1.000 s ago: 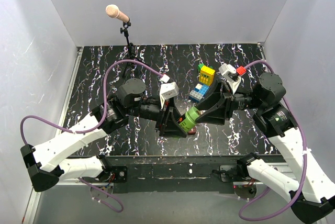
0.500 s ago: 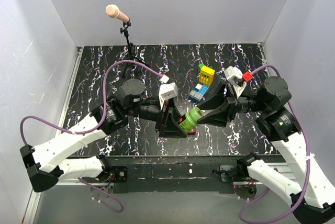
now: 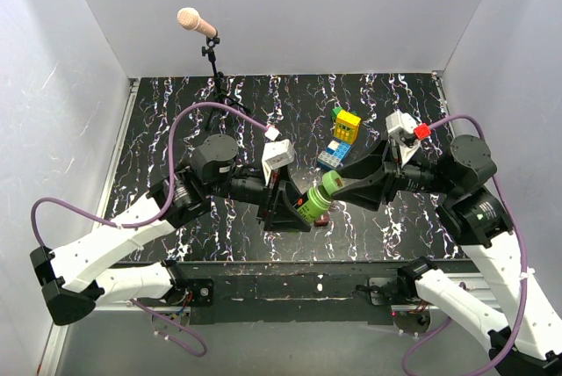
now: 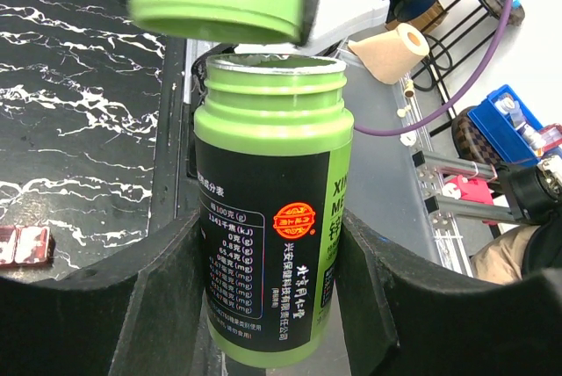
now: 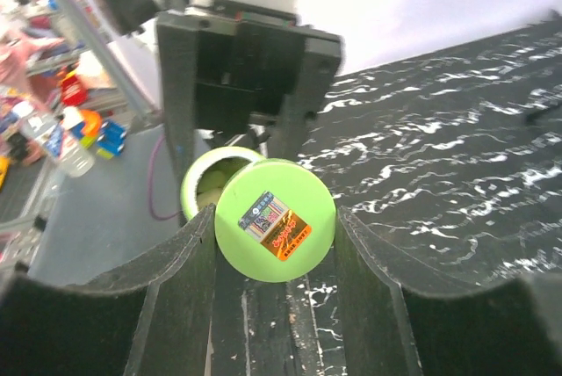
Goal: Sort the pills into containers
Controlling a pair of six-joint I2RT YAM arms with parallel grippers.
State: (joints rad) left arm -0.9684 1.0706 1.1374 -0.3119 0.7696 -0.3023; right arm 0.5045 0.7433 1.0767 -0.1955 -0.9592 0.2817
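Left gripper (image 3: 297, 211), you see from above, is clamped around the tilted green bottle (image 3: 311, 205) near the front middle of the table (image 3: 167, 121). The right gripper (image 3: 341, 184) pinches the green cap (image 3: 331, 183) at the bottle's mouth. Your left wrist view shows the bottle open, with the cap just apart from it and the red-brown box (image 4: 22, 245) lying on the table to the left. Your right wrist view shows the cap gripped between both fingers, half covering the mouth.
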